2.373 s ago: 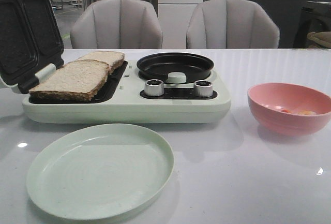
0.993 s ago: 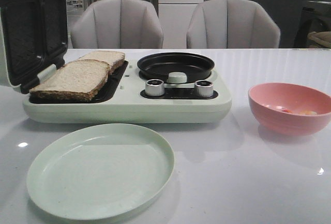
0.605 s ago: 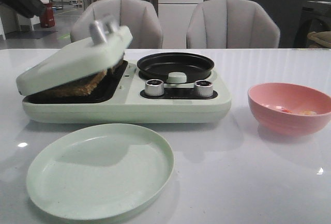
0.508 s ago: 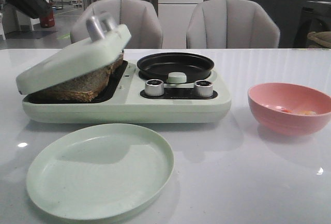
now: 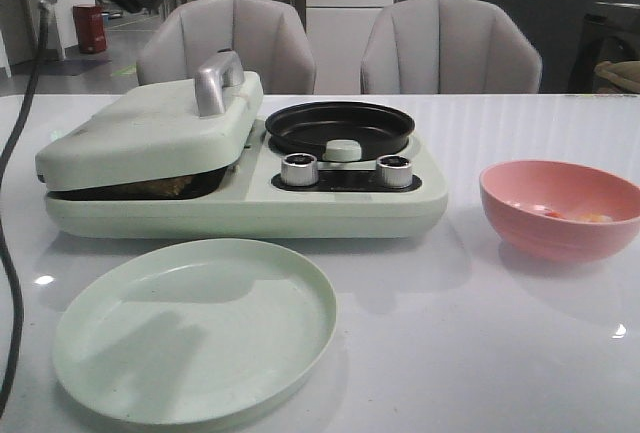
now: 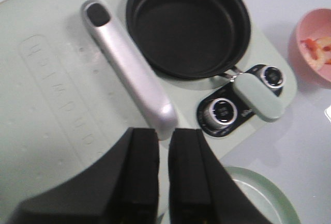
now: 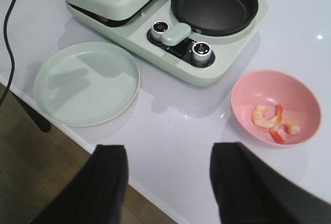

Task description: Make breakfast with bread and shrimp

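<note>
Lowered since the earlier frames, the lid (image 5: 150,133) of the pale green breakfast maker (image 5: 300,203) now lies almost flat over the bread (image 5: 160,187), of which only a dark sliver shows in the gap beneath its front edge. From the left wrist view, the left gripper (image 6: 163,169) hangs above the lid just short of the tip of the silver handle (image 6: 129,71), its jaws nearly pressed together on nothing. Spread wide and empty, the right gripper (image 7: 168,180) hovers over the white surface (image 7: 181,131), well apart from the shrimp (image 7: 274,123) in the pink bowl (image 7: 243,92).
</note>
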`<move>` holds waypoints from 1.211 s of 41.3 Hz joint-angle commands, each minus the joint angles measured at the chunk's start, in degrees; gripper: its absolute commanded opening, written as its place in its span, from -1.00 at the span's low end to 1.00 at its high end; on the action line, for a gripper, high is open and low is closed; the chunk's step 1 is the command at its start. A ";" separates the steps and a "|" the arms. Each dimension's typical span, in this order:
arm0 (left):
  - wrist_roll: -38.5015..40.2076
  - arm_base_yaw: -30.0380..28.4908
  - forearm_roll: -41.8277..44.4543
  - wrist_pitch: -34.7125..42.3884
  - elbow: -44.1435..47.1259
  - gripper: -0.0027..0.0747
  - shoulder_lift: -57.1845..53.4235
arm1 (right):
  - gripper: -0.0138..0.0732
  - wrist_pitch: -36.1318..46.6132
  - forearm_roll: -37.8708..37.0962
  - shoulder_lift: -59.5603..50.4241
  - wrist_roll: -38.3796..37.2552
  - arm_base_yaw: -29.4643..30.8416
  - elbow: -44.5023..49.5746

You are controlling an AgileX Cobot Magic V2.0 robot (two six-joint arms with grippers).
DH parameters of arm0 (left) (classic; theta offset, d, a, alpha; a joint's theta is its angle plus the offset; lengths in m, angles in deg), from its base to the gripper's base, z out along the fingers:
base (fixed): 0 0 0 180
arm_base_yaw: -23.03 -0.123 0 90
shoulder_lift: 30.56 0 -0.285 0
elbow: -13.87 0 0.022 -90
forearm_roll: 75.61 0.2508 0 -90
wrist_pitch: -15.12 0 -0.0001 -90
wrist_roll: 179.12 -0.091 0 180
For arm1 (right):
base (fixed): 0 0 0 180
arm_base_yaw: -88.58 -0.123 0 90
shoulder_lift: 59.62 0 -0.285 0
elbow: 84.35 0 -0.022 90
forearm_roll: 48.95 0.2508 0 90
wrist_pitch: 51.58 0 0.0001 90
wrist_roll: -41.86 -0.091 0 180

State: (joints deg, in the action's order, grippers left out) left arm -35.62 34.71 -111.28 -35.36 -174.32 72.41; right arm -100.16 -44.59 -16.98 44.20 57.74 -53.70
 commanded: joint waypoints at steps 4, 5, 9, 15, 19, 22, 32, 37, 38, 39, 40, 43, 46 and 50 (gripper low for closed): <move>-1.48 4.32 -2.75 3.29 4.14 -0.50 -8.52 | 0.40 4.69 -0.33 0.01 0.34 0.02 -1.53; -2.08 4.96 -2.45 3.38 5.38 -0.50 -9.63 | 0.40 4.69 -0.33 0.01 0.34 0.02 -1.53; -2.10 8.41 0.08 3.85 9.79 -0.50 -13.80 | 0.40 4.69 -0.33 0.01 0.34 0.02 -1.53; -2.10 14.31 1.37 4.46 15.77 -0.50 -19.91 | 0.40 4.69 -0.33 0.01 0.34 0.02 -1.53; -2.10 18.78 1.51 5.49 19.69 -0.50 -24.11 | 0.40 4.73 -0.33 0.01 0.34 0.02 -1.53; -1.72 21.73 3.04 6.35 22.97 -0.50 -27.84 | 0.40 4.73 -0.33 0.01 0.34 0.02 -1.53; 10.47 24.48 14.36 10.11 31.71 -0.50 -39.13 | 0.40 4.73 -0.33 0.01 0.34 0.02 -1.53; 22.77 23.51 26.48 10.89 33.82 -0.50 -43.32 | 0.40 4.79 -0.33 0.01 0.34 0.02 -1.53; 25.12 23.18 28.33 11.39 34.34 -0.50 -44.12 | 0.40 4.85 -0.33 0.01 0.34 0.02 -1.53; 26.43 22.90 29.38 11.76 34.55 -0.50 -44.66 | 0.40 4.85 -0.27 0.01 0.34 0.02 -1.53; 27.42 22.53 30.12 12.07 34.81 -0.50 -45.30 | 0.40 4.77 -0.20 0.01 0.34 0.02 -1.53; 28.22 21.56 30.38 12.20 35.08 -0.50 -46.21 | 0.40 4.58 0.05 0.01 0.34 0.02 -1.53; 28.22 21.05 30.38 12.33 35.08 -0.50 -46.68 | 0.40 4.81 0.05 0.01 0.34 0.02 -1.53; 28.22 21.05 30.38 12.33 35.08 -0.50 -46.66 | 0.40 5.71 0.05 0.07 0.34 0.02 -1.53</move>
State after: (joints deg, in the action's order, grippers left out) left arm -8.29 55.81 -80.75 -27.45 -137.77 26.37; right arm -99.98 -44.59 -16.98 44.20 57.74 -53.70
